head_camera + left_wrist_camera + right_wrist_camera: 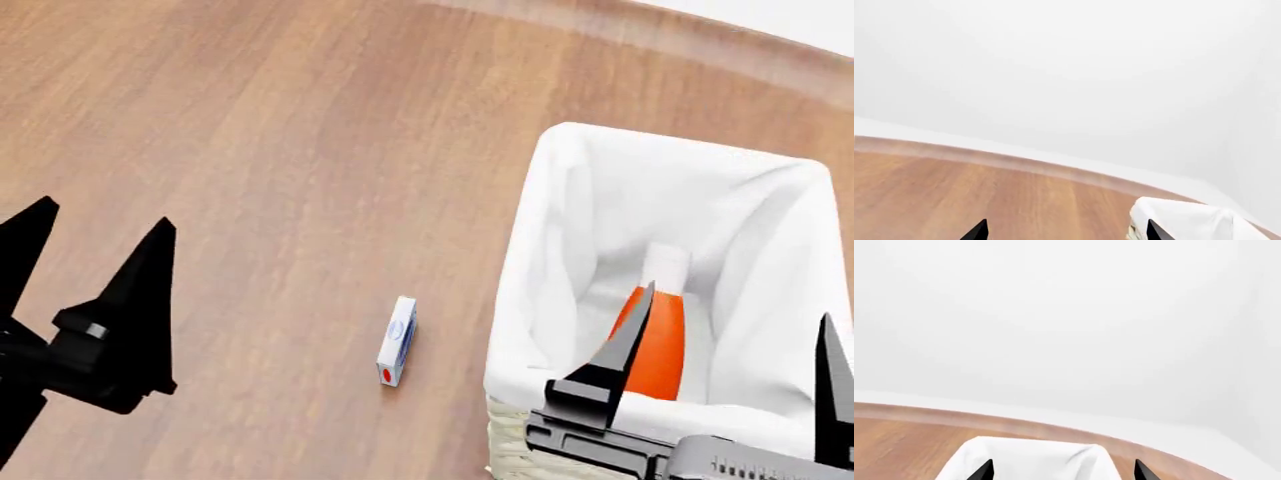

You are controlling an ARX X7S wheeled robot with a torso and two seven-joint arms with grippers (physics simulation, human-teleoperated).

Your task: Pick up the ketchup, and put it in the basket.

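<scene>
The ketchup [657, 345], an orange-red bottle with a white cap, lies inside the basket [561, 160], whose white cloth liner folds over a cream woven rim. My right gripper [738, 330] hovers open above the near end of the basket, its black fingers apart on either side of the bottle and not touching it. In the right wrist view only the liner of the basket [1031, 460] shows between the fingertips of the right gripper [1063, 471]. My left gripper [96, 235] is open over the bare wood at the left, holding nothing; the left wrist view shows the left gripper [1067, 231] beside the basket [1187, 220].
A small blue-white box [395, 340] with a red end lies on its side on the wooden table [267, 120] just left of the basket. The table's far edge [641, 25] meets a white wall.
</scene>
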